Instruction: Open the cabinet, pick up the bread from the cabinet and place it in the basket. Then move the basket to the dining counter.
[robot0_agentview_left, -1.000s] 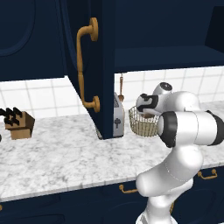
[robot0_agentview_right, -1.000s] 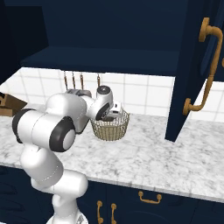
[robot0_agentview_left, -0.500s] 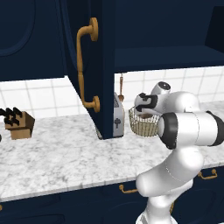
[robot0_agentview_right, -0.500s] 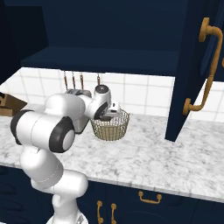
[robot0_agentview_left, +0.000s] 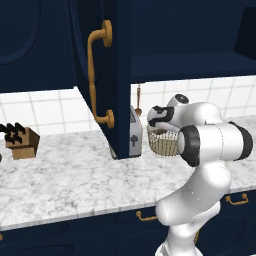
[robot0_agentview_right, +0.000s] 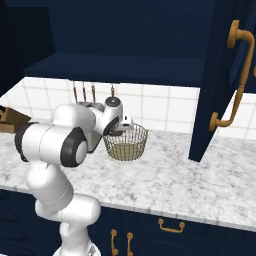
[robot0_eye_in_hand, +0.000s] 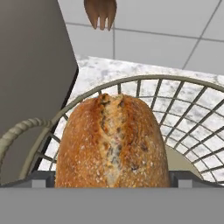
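The basket (robot0_agentview_left: 161, 144) (robot0_agentview_right: 125, 145) stands on the marbled counter with brass-handled drawers, below the open cabinet (robot0_agentview_left: 190, 65). My gripper (robot0_agentview_left: 159, 124) (robot0_agentview_right: 120, 130) (robot0_eye_in_hand: 112, 178) reaches down into the basket's top, jaws open wide. In the hand view the bread (robot0_eye_in_hand: 112, 140), a golden-brown crusty roll, lies inside the basket's wire rim (robot0_eye_in_hand: 175, 81) between my two fingertips (robot0_eye_in_hand: 43, 178). I cannot tell if they touch its sides. The arm hides most of the bread in both base views. The dining counter is out of view.
The cabinet's open door (robot0_agentview_left: 107, 75) (robot0_agentview_right: 220, 80) hangs over the counter close to the basket. A grey toaster (robot0_agentview_left: 134, 135) (robot0_eye_in_hand: 30, 65) stands right beside the basket. Utensils (robot0_agentview_right: 83, 92) hang on the tiled wall behind. A knife block (robot0_agentview_left: 20, 142) sits far left.
The hand has shifted slightly over the basket. The jaws have stayed open and the basket has not moved.
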